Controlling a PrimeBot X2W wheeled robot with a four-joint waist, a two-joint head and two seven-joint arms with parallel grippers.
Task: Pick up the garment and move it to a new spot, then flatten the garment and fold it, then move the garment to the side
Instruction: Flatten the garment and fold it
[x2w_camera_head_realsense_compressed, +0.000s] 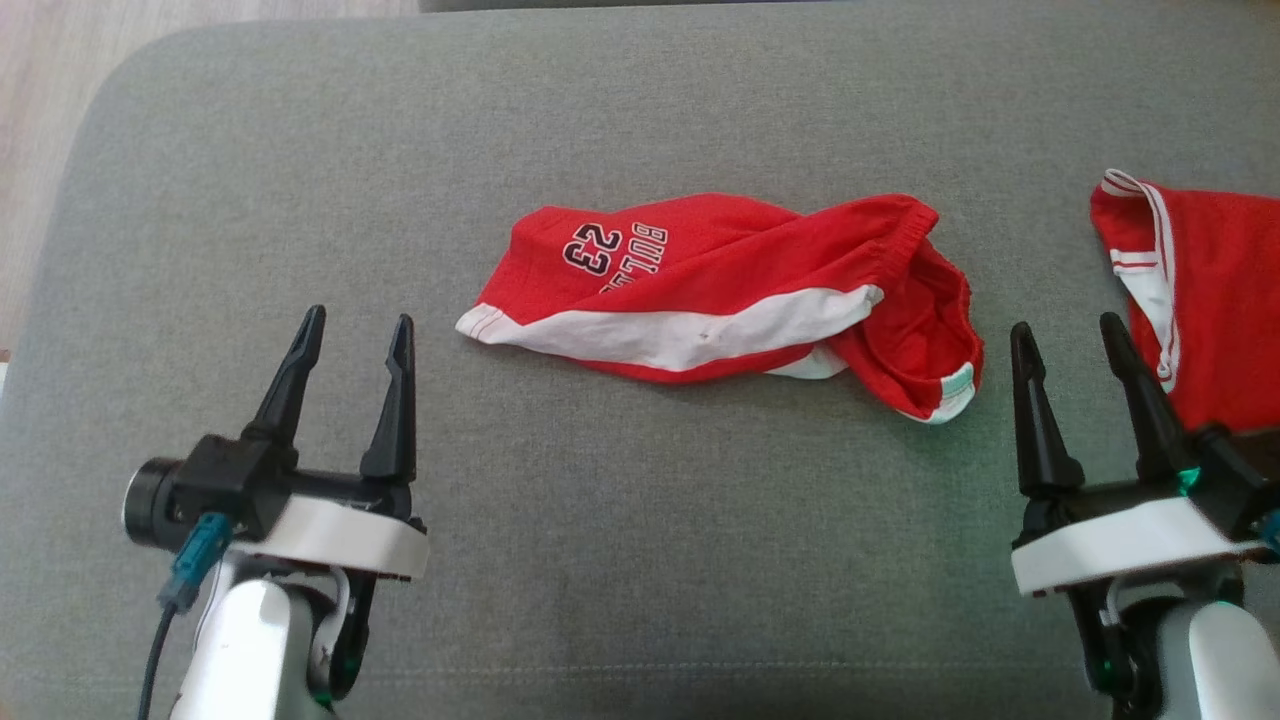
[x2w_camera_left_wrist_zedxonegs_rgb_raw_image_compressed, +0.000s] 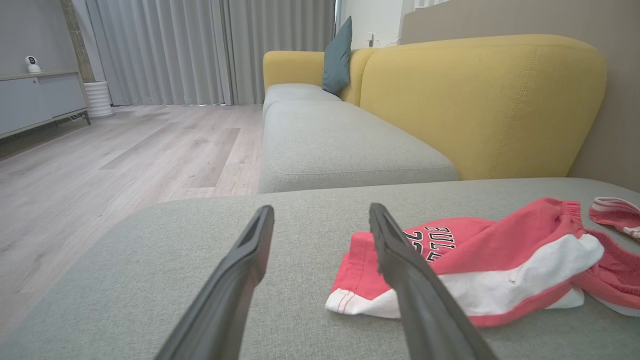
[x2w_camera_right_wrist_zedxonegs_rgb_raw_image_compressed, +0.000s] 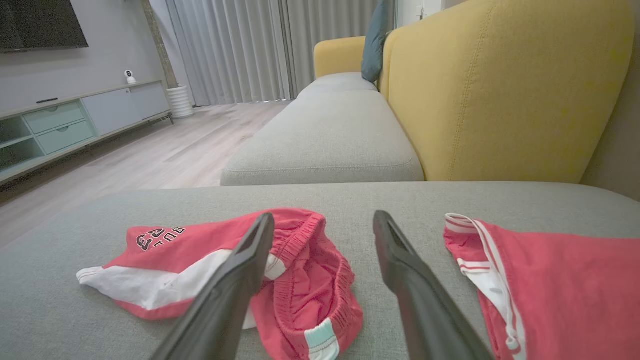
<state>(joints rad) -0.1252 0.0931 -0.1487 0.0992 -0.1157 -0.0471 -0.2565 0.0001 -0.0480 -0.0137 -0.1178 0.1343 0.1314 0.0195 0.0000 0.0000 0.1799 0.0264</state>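
One broad grey sofa cushion (x2w_camera_head_realsense_compressed: 640, 560) carries everything. On it, ahead of the right jaws and off to their right, a red jersey (x2w_camera_head_realsense_compressed: 1220, 300) lies fairly flat, probably already dealt with. The red basketball shorts (x2w_camera_head_realsense_compressed: 720, 290), crumpled and twisted, lie ahead of both sets of jaws and between them: the white-trimmed leg hem (x2w_camera_head_realsense_compressed: 480, 322) points toward the left jaws, and the gathered waistband (x2w_camera_head_realsense_compressed: 905, 235) is nearer the right jaws. Both left jaws and right jaws stand spread wide, empty and apart from the cloth. By my reading the first step, the pick-up, has not begun. The next move calls for reaching forward and inward, then pinching the fabric at each end.
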